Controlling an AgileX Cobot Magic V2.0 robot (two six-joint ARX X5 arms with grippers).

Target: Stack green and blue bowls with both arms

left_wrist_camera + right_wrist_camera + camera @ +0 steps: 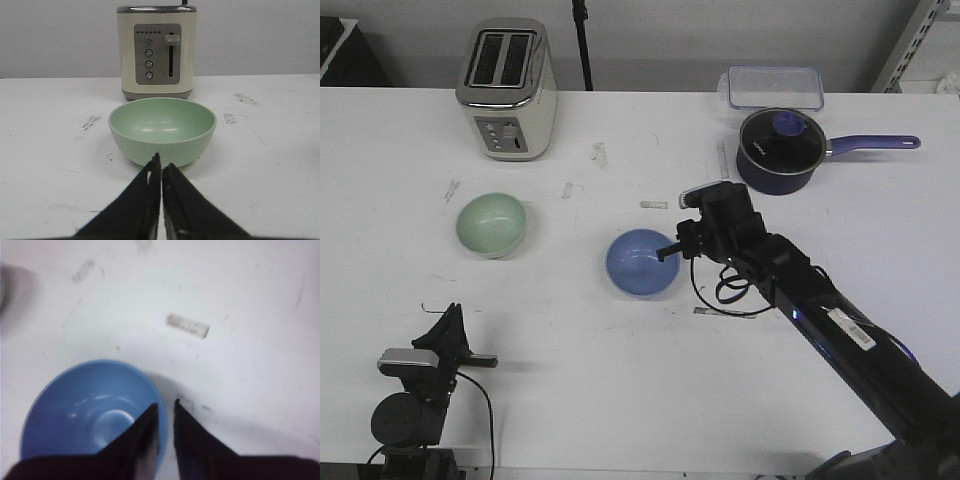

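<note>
The pale green bowl (491,223) sits upright on the white table, in front of the toaster; it also shows in the left wrist view (162,130). My left gripper (161,162) is shut and empty, low over the near left of the table (448,312), pointing at the green bowl and short of it. The blue bowl (642,263) sits mid-table; it also shows in the right wrist view (85,415). My right gripper (165,407) is above its right rim (667,251), closing on nothing.
A cream toaster (508,88) stands at the back left. A dark lidded saucepan (780,150) with a purple handle and a clear plastic box (775,86) are at the back right. A loose black cable (725,290) hangs under the right wrist.
</note>
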